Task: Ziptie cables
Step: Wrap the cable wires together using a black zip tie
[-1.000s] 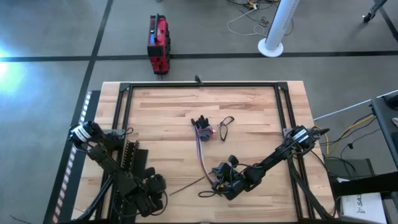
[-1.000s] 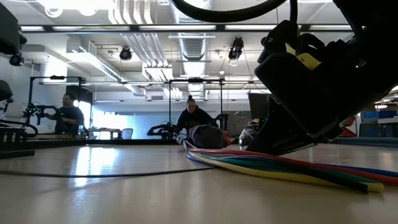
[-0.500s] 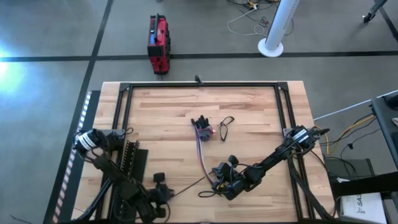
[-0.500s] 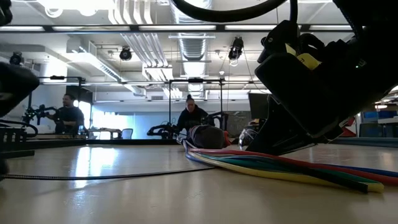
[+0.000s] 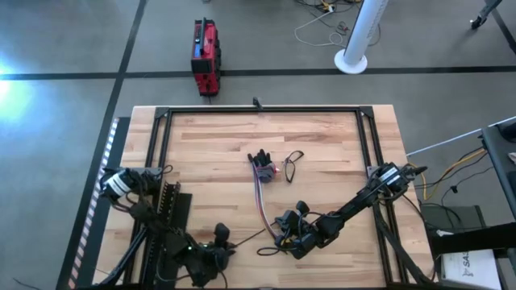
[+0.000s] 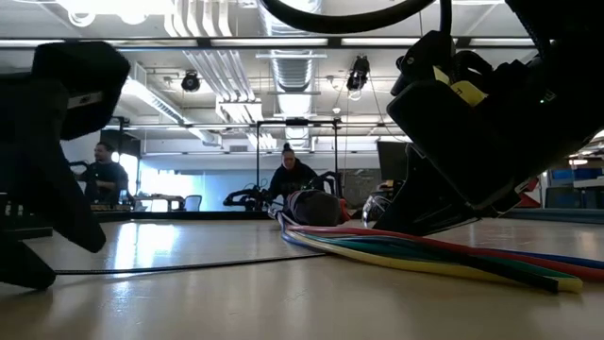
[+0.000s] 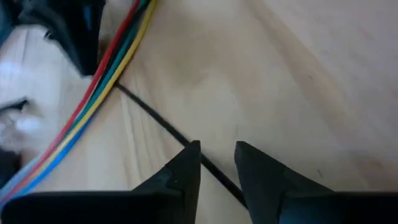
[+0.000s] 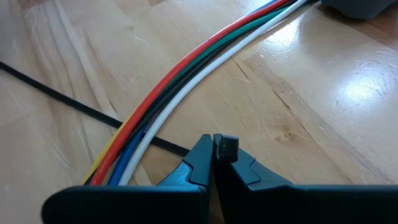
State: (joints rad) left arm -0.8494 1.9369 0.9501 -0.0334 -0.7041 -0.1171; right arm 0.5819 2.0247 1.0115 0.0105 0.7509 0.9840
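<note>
The cables (image 5: 260, 193), a bundle of coloured wires, lie on the wooden table and run from dark connectors at mid-table toward the near edge. The ziptie (image 5: 246, 239), a thin black strap, lies flat and passes under the cables' near end (image 8: 134, 134). My left gripper (image 5: 219, 240) is low over the ziptie's left part. In the left wrist view it (image 7: 216, 158) is slightly open, one finger on each side of the ziptie (image 7: 155, 118). My right gripper (image 5: 284, 239) sits at the cables' near end, shut at the strap's right end. My right gripper (image 8: 214, 146) pinches the ziptie's right end (image 8: 180, 147) between its two fingertips. It comes in low, slanting down from the table's right side. The strap lies on the table and runs away from the fingers under the cables.
A small black wire loop (image 5: 292, 163) lies just right of the cables' connectors. A black frame (image 5: 258, 111) borders the table. A dark ridged block (image 5: 169, 205) sits by the left arm. A red case (image 5: 205, 56) stands on the floor beyond. People (image 6: 293, 179) sit in the room behind.
My left gripper has moved along the near edge toward the table's right, coming up to the ziptie's left part and entering the low view. My right gripper, the cables and the ziptie have stayed where they were.
</note>
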